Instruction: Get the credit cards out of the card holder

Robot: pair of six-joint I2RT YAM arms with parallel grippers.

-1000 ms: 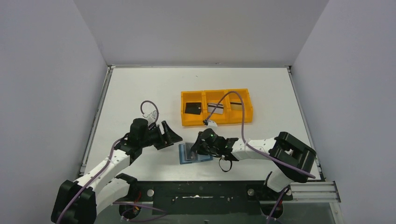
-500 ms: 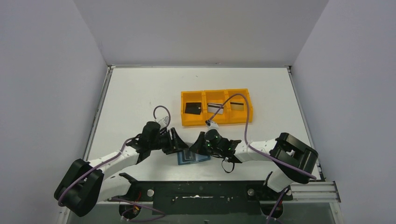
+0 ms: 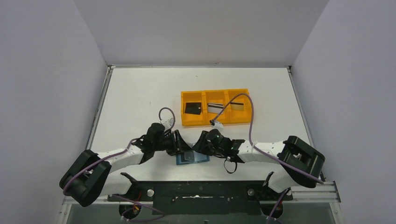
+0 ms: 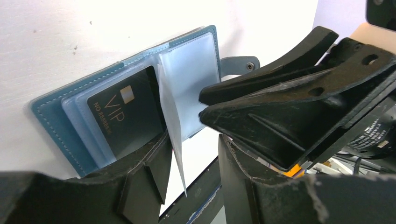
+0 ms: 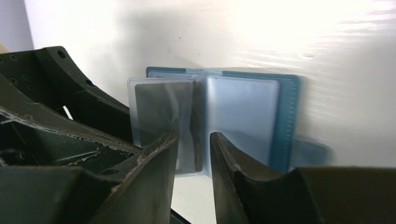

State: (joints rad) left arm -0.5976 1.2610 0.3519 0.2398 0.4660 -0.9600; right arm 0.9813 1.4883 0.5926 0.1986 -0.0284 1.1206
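Card holder (image 3: 192, 157): teal, lying open and flat on the white worktop (image 3: 140, 93), clear sleeves fanned at the spine. Black VIP card (image 4: 123, 116): seated in a sleeve on the holder's left half, not yet drawn. Loose sleeve leaf (image 4: 170, 121): standing up from the holder's spine. Left hand (image 4: 191, 175): at the holder's left side, fingers apart, straddling that leaf without clamping it. Right hand (image 5: 194, 172): at the holder's right half, fingers a narrow gap apart, nothing visibly gripped. Orange tray (image 3: 217, 122): beyond the holder, cards apparent in each of three compartments. Step in hand, by judgement: freeing the black card. Advised: pin the holder's right half with the right hand, fold the leaf clear, pinch the card and not its sleeve, draw along the pocket rather than upward, lest the holder lift or slide.
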